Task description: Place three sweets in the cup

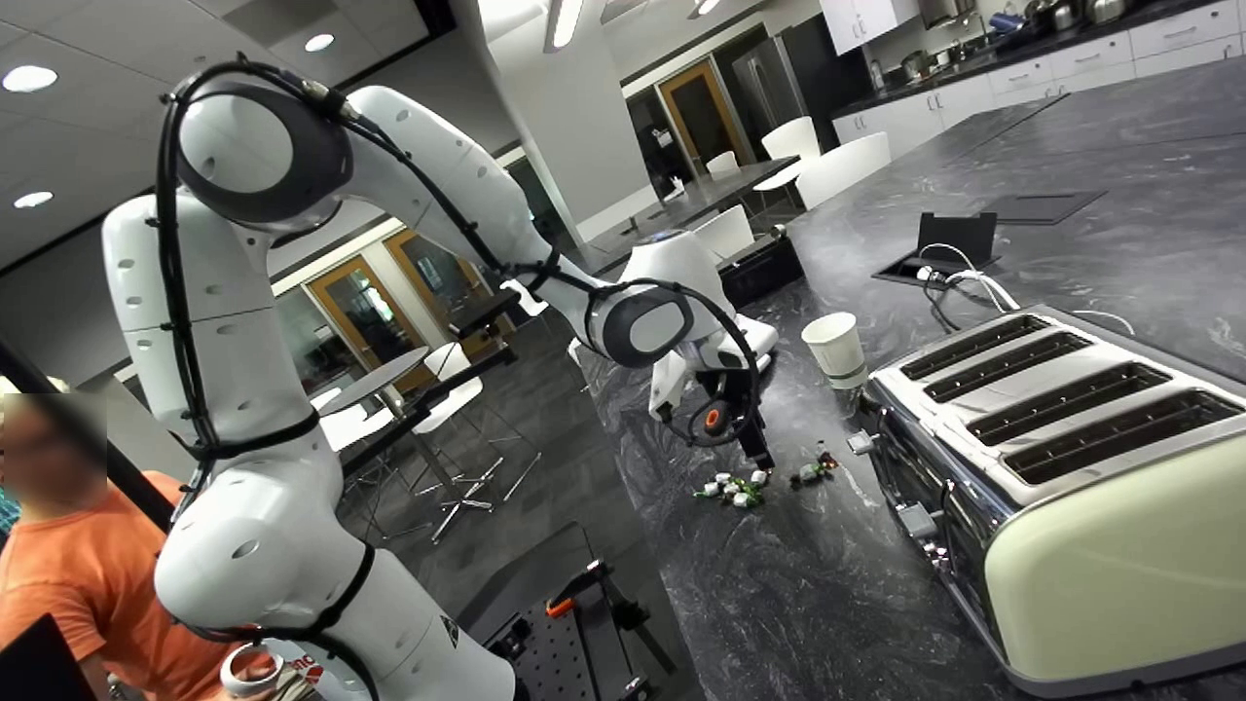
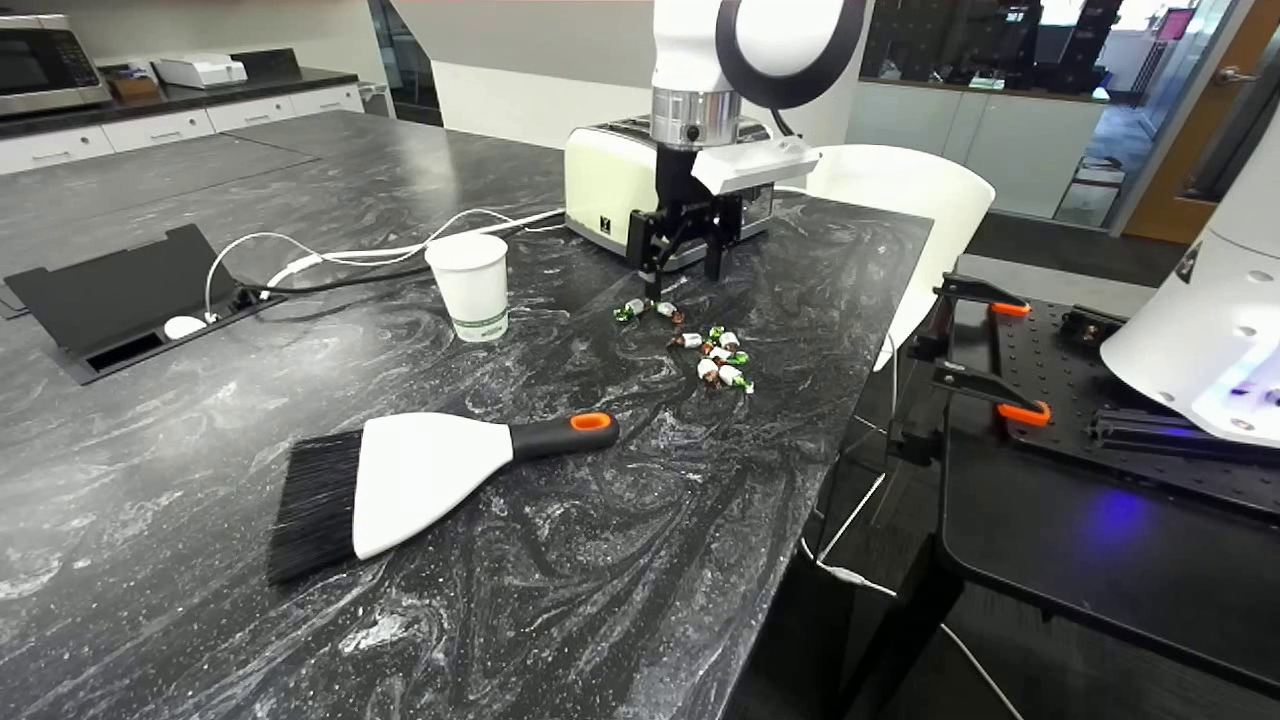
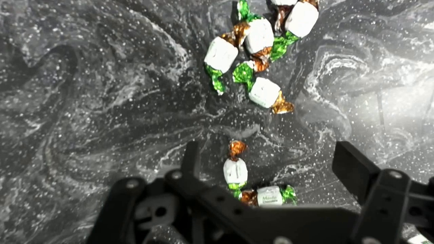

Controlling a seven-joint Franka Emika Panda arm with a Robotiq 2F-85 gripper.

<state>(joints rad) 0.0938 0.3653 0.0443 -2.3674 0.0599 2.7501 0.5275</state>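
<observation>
The white paper cup stands upright on the dark table in both exterior views (image 1: 834, 343) (image 2: 472, 285). Several wrapped sweets, white with green and brown twisted ends, lie on the table in a loose cluster (image 2: 720, 358), with a pair (image 2: 637, 309) a little apart. My gripper (image 2: 683, 284) is open just above that pair. In the wrist view my gripper (image 3: 267, 149) has its fingers wide apart. One sweet (image 3: 235, 171) lies between them near the left finger, and another sweet (image 3: 270, 196) is partly hidden by the gripper body. Nothing is held.
A cream toaster (image 1: 1100, 574) stands close to the cup and gripper. A white brush with a black handle (image 2: 430, 470) lies on the table. An open outlet box (image 2: 130, 280) with white cables (image 2: 350, 258) is beyond the cup. The table edge (image 2: 830, 440) runs near the sweets.
</observation>
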